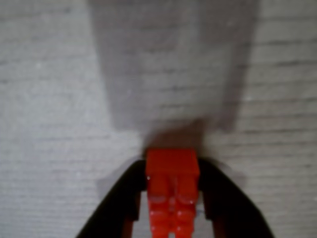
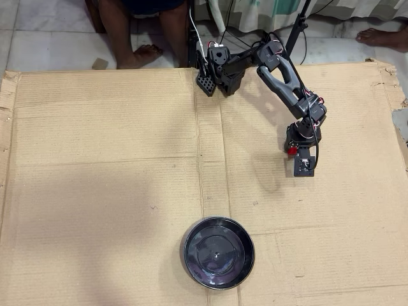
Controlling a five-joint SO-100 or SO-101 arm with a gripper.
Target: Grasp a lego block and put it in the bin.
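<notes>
Red plastic right in the middle of the wrist view: the lego block [image 1: 172, 193] sits pinched between the two black fingers [image 1: 121, 198] of the gripper [image 1: 172, 171], one finger pressed to each side of it. Its upper end pokes out past the fingertips, studs blurred but just readable lower down. Beneath it lies ribbed cardboard [image 1: 59, 99], with a broad grey shadow spreading up from the brick.

Over to the overhead view: the black arm [image 2: 280, 73] reaches from its base near the top edge of the cardboard sheet [image 2: 108, 159] out to the right side of the picture. The gripper [image 2: 294, 152] points downward there, and a small spot of red, the lego block [image 2: 291, 151], shows at its tip. Whether the brick touches the cardboard or hangs just above it, I cannot tell.

And the bin [image 2: 190, 237], a glossy black round dish with rings inside, rests on the cardboard near the bottom centre, well apart from the gripper, down and to the left of it. Bare feet [image 2: 143, 54] of a seated person show on the tiled floor beyond the top edge.
</notes>
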